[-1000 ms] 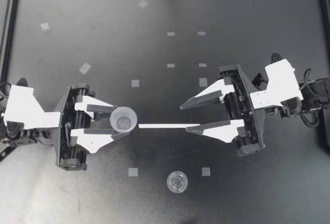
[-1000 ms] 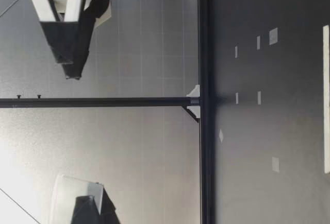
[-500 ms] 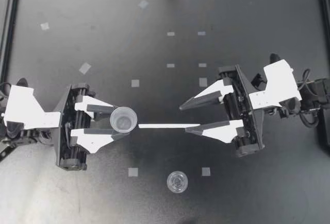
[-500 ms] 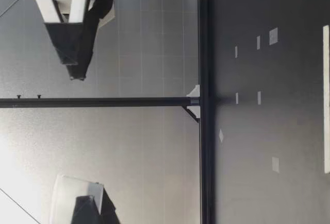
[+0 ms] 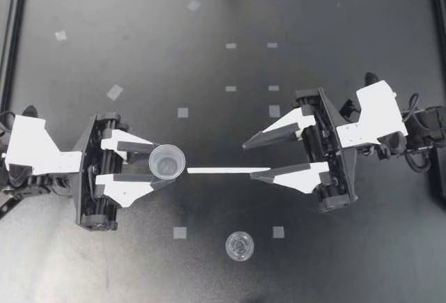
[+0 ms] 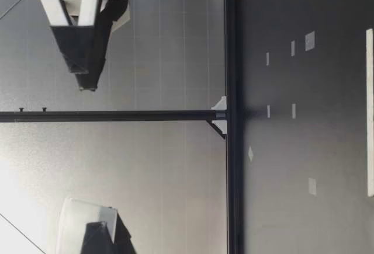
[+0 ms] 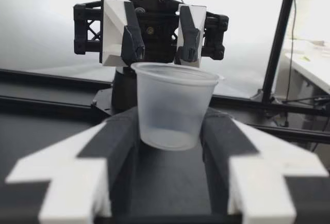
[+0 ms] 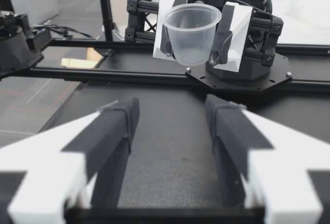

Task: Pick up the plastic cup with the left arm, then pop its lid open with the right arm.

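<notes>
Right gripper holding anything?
No: the right gripper stands open and empty, while the clear cup sits clamped between the left gripper's fingers.

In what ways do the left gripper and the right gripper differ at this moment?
The left gripper is shut on a clear plastic cup, pressing it from two sides; the right gripper is open and holds nothing. The left gripper's fingers stand closer together, while the right gripper's spread wide. Both have white fingers with dark pads, hang above the dark table, and point toward each other.
</notes>
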